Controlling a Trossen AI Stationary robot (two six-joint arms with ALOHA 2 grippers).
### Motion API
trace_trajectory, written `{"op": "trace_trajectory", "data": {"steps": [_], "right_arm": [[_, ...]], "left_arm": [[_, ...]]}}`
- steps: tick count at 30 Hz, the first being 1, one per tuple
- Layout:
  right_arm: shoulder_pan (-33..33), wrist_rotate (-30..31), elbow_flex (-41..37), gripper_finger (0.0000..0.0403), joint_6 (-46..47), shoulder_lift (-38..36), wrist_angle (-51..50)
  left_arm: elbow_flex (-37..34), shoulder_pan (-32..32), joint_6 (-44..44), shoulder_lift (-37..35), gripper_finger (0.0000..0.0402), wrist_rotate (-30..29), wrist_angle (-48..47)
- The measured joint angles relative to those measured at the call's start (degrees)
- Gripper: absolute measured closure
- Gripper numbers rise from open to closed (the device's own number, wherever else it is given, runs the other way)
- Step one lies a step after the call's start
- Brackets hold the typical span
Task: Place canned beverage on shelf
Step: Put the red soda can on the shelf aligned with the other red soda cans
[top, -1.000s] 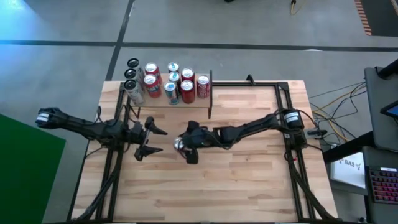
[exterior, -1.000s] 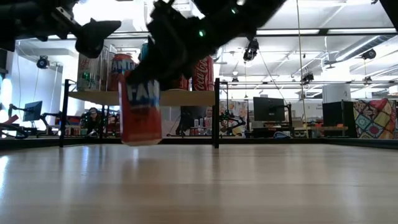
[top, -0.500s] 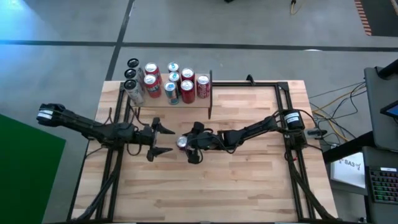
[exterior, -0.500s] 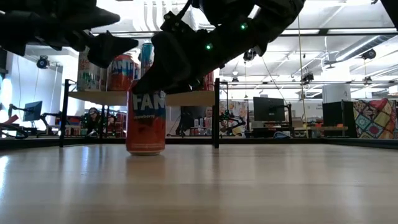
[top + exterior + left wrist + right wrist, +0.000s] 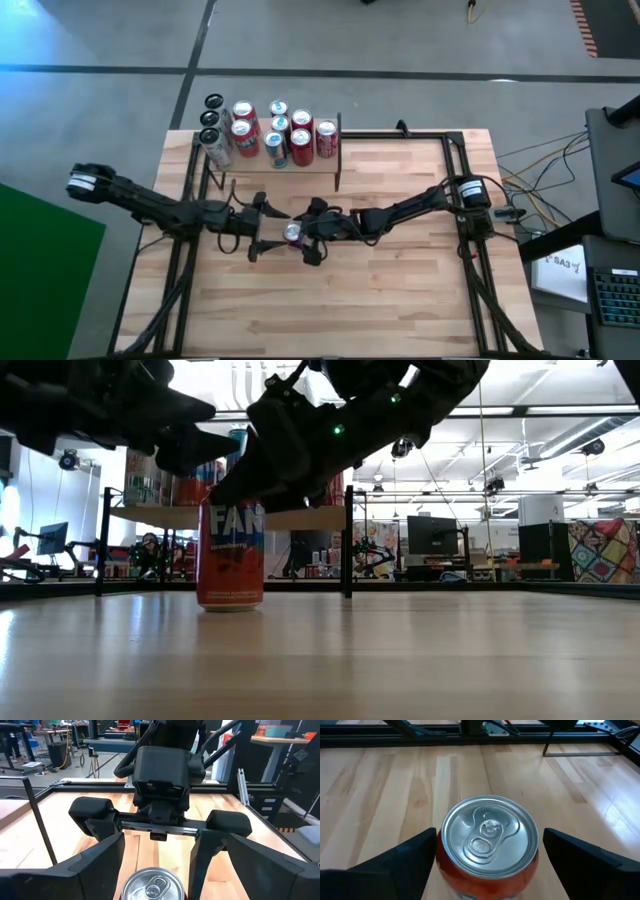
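1. Can point(image 5: 489, 839) stands upright on the table point(image 5: 400, 290), between the right gripper's point(image 5: 306, 232) spread fingers point(image 5: 395, 862), untouched.
2. Left gripper point(image 5: 262, 228) open, fingers still short of the can.
3. Shelf point(image 5: 290, 168) well beyond both.

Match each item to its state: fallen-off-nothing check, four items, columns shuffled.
Items:
1. red can
2. shelf
3. left gripper
4. right gripper

States:
A. at the table's far edge, loaded with other cans
B. jaws open, straddling the can top, reaching in from the table's right side
C. standing upright on the tabletop
D. jaws open, facing the can from the table's left side

Pairs: 1-C, 2-A, 3-D, 4-B
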Motion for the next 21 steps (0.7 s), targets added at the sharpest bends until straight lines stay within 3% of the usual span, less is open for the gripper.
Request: {"op": "trace_trajectory", "data": {"steps": [7,21], "right_arm": [[0.01,-0.01,0.00,0.0049,-0.16,-3.49,-1.53],[0.90,-0.01,0.00,0.0048,-0.69,-14.18,-13.80]], "left_arm": [[0.00,-0.01,0.35,2.97,0.0067,-1.62,0.53],[0.04,-0.23,-2.20,10.06,0.0067,-6.98,2.85]]}}
